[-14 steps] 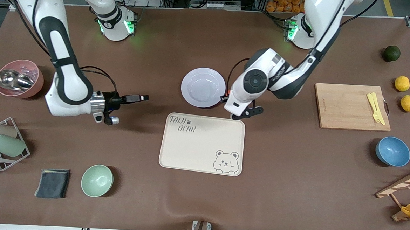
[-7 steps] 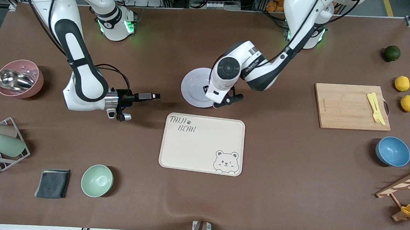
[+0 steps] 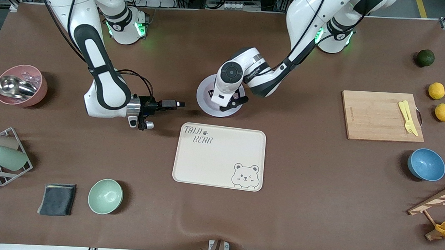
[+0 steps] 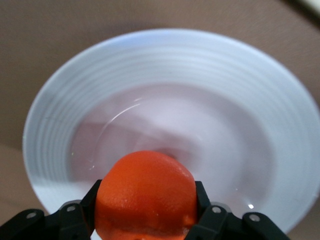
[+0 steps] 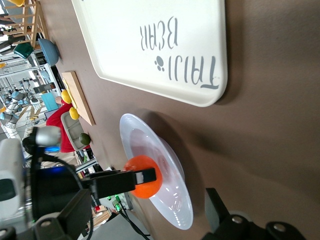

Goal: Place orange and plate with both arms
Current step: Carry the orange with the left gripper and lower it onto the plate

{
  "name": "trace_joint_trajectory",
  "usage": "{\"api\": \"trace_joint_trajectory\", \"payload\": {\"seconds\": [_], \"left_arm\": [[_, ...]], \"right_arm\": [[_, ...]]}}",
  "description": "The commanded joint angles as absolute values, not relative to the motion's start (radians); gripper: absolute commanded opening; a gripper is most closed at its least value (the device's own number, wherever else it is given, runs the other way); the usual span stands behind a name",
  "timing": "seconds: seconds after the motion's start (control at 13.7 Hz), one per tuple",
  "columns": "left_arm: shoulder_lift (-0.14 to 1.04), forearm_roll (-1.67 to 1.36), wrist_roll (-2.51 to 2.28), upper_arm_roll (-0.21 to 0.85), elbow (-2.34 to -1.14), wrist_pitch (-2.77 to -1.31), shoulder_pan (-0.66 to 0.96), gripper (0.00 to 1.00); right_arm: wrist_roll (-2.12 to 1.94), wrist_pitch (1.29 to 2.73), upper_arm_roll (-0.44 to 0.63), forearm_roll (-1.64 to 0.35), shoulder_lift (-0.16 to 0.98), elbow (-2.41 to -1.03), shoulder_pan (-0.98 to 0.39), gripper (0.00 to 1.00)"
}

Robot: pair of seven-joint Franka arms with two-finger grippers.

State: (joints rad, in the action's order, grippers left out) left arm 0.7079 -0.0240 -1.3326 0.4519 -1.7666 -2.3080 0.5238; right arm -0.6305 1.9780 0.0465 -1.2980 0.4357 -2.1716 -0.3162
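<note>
The pale lavender plate [image 3: 205, 97] lies on the table, just farther from the front camera than the cream tray. My left gripper [image 3: 229, 102] hangs over the plate, shut on the orange [image 4: 146, 195], with a black finger [image 4: 82, 206] on each side of the fruit. The plate's ribbed rim [image 4: 170, 55] fills the left wrist view below the fruit. In the front view the left hand hides the orange. My right gripper [image 3: 172, 103] is open over bare mat beside the plate, toward the right arm's end. The right wrist view shows the orange [image 5: 148, 189] above the plate [image 5: 172, 192].
The cream bear tray [image 3: 219, 156] sits mid-table. A wooden board [image 3: 375, 116] with a yellow fork, two lemons [image 3: 436, 91], a dark green fruit [image 3: 425, 58] and a blue bowl [image 3: 426, 164] are toward the left arm's end. A mint bowl [image 3: 105, 196], dark cloth, cup rack and pink bowl [image 3: 21, 85] are toward the right arm's end.
The left arm swung from the tray's corner to over the plate, carrying the orange. The right gripper moved across the mat toward the plate, staying open.
</note>
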Motion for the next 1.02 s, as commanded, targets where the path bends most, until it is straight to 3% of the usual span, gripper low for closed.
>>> {"api": "trace_joint_trajectory", "payload": {"seconds": [0.0, 0.07, 0.15, 0.22, 0.51, 0.8, 0.95], "left_arm": [[0.739, -0.028, -1.345, 0.443, -1.75, -2.321, 0.546, 0.31], [0.742, -0.026, -1.345, 0.442, -1.75, -2.321, 0.546, 0.4], [0.744, -0.025, -1.344, 0.442, -1.747, -2.321, 0.546, 0.61], [0.741, -0.023, -1.345, 0.442, -1.747, -2.321, 0.546, 1.0], [0.683, 0.0, -1.347, 0.44, -1.747, -2.304, 0.526, 1.0], [0.461, 0.0, -1.333, 0.442, -1.747, -2.079, 0.441, 1.0], [0.352, 0.002, -1.309, 0.442, -1.746, -1.998, 0.369, 1.0]], "right_arm": [[-0.669, 1.982, 0.048, -1.331, 0.437, -2.184, -0.313, 1.0], [-0.669, 1.982, 0.048, -1.331, 0.437, -2.184, -0.313, 1.0], [-0.669, 1.982, 0.048, -1.331, 0.437, -2.184, -0.311, 1.0], [-0.669, 1.982, 0.048, -1.333, 0.436, -2.184, -0.311, 1.0], [-0.67, 1.99, 0.048, -1.353, 0.437, -2.184, -0.324, 1.0], [-0.725, 1.993, 0.048, -1.384, 0.437, -2.206, -0.339, 1.0], [-0.799, 1.996, 0.048, -1.384, 0.463, -2.214, -0.341, 0.95]]}}
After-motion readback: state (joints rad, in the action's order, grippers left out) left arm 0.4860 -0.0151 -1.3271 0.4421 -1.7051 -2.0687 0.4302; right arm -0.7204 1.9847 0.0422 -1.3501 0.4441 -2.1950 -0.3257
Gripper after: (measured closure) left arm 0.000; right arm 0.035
